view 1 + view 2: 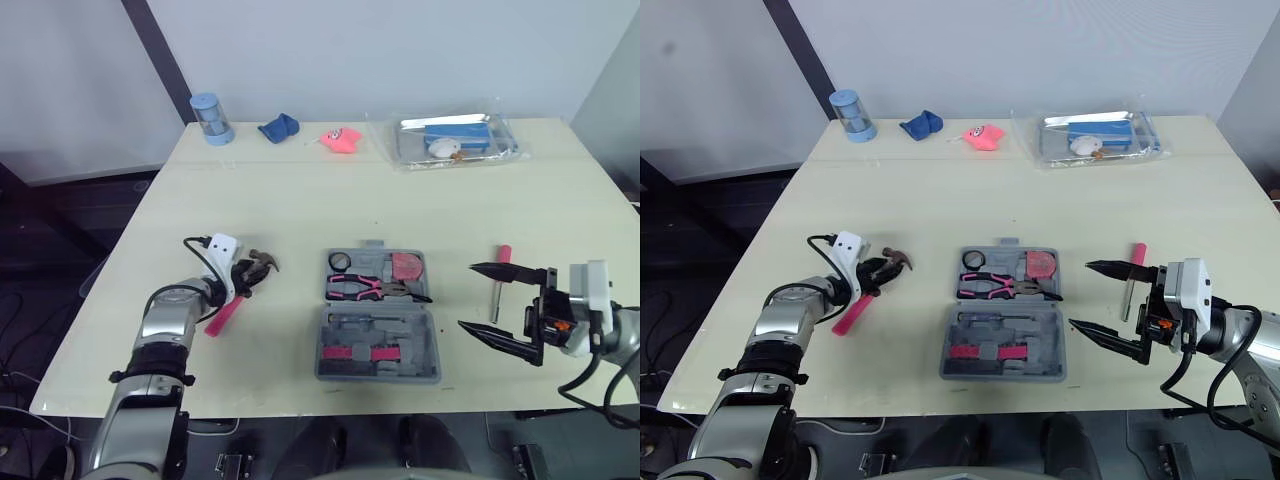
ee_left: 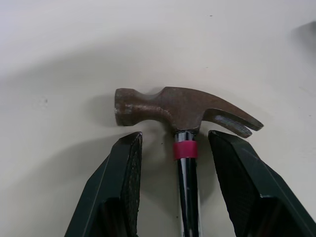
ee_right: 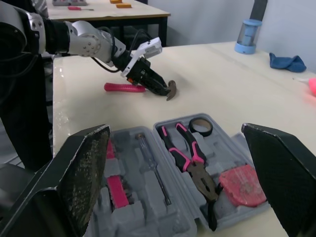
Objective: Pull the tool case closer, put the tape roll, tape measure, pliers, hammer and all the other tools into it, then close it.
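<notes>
Grey tool case point(image 1: 376, 375), pink-handled hammer point(image 1: 225, 315), pink-and-black pliers point(image 1: 365, 288).

Grey tool case point(image 1: 416, 336) sits open with pink-handled pliers point(image 1: 375, 288), tape roll point(image 1: 340, 261) and pink tape measure point(image 1: 406, 267) inside, hammer point(image 1: 262, 263) lying flat off to its left.

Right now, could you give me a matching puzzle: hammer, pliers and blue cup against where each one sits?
Things:
1 hammer
2 pliers
3 cup

Places:
A in the open case
B at the far left corner of the table
C on the table, between the open fingers of the left gripper

Pairs: 1-C, 2-A, 3-B
</notes>
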Action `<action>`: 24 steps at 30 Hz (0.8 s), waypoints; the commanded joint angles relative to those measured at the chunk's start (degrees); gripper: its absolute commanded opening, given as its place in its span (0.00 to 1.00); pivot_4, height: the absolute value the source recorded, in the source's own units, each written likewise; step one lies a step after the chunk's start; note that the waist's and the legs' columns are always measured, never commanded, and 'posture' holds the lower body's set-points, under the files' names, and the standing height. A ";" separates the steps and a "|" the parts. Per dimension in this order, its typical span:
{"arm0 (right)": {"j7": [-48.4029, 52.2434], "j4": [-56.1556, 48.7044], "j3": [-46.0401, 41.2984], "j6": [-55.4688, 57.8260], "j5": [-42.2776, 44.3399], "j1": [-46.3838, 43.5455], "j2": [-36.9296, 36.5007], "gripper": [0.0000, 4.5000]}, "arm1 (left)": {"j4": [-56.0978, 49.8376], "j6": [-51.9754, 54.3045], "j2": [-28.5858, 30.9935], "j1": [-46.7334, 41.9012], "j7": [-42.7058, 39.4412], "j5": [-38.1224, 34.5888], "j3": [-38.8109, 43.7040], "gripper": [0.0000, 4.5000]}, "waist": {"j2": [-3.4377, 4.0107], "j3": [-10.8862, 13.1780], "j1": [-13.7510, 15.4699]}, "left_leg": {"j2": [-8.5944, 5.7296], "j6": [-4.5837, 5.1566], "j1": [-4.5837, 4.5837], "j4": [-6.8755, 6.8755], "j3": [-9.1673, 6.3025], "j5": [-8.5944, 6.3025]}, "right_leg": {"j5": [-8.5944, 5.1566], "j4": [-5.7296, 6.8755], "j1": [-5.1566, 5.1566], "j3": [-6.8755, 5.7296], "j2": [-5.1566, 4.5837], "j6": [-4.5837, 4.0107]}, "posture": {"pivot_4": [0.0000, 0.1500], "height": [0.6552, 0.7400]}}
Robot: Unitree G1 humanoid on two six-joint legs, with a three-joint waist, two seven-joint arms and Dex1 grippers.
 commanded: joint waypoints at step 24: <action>-0.81 -2.76 0.91 1.38 1.17 -1.67 -0.22 1.00 | -8.66 -0.17 3.96 5.79 -8.78 -2.11 0.71 0.00 | -0.02 0.01 -0.40 | 0.03 0.00 -0.01 -0.01 0.00 0.00 | 0.00 -0.03 -0.03 0.05 -0.04 0.00 | 1.00 1.00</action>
